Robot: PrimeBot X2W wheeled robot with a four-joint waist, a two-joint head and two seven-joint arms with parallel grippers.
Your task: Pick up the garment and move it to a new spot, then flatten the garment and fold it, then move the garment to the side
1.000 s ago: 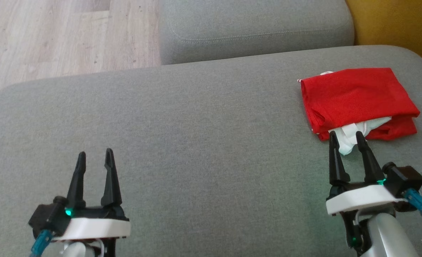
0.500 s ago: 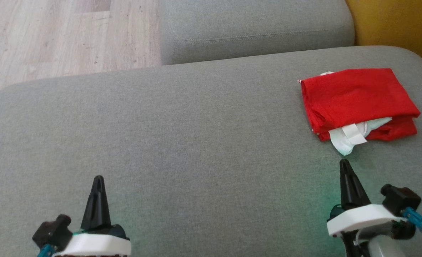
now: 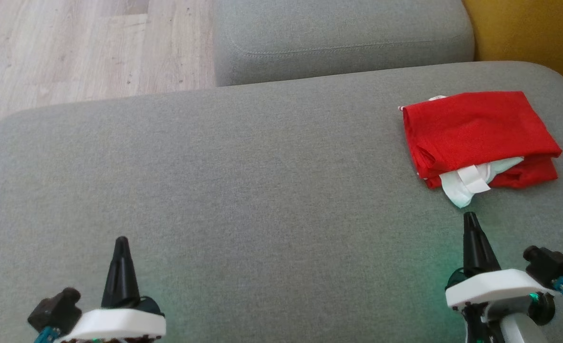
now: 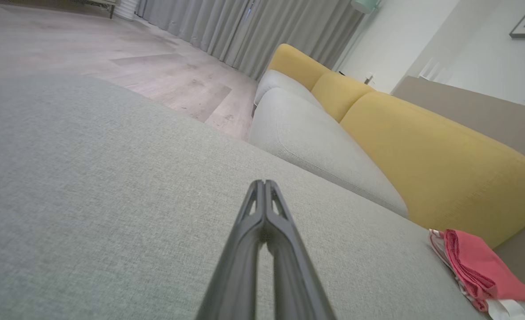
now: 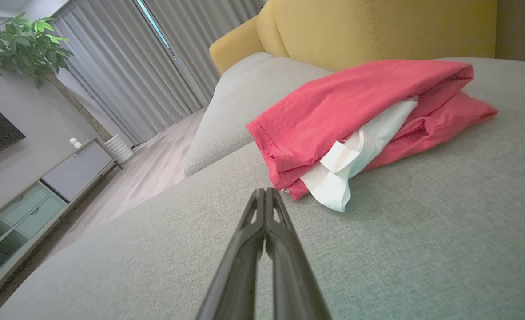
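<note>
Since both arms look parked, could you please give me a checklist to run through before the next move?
1. Is the garment folded: ok.
2. Are its edges tidy: not ok, a white flap sticks out at the near edge.
3. Does it lie at the right side of the cushion: ok.
4. Is the left end effector shut on nothing: ok.
5. Is the right end effector shut and apart from the garment: ok.
6. Are the lower layers smooth: cannot tell.
</note>
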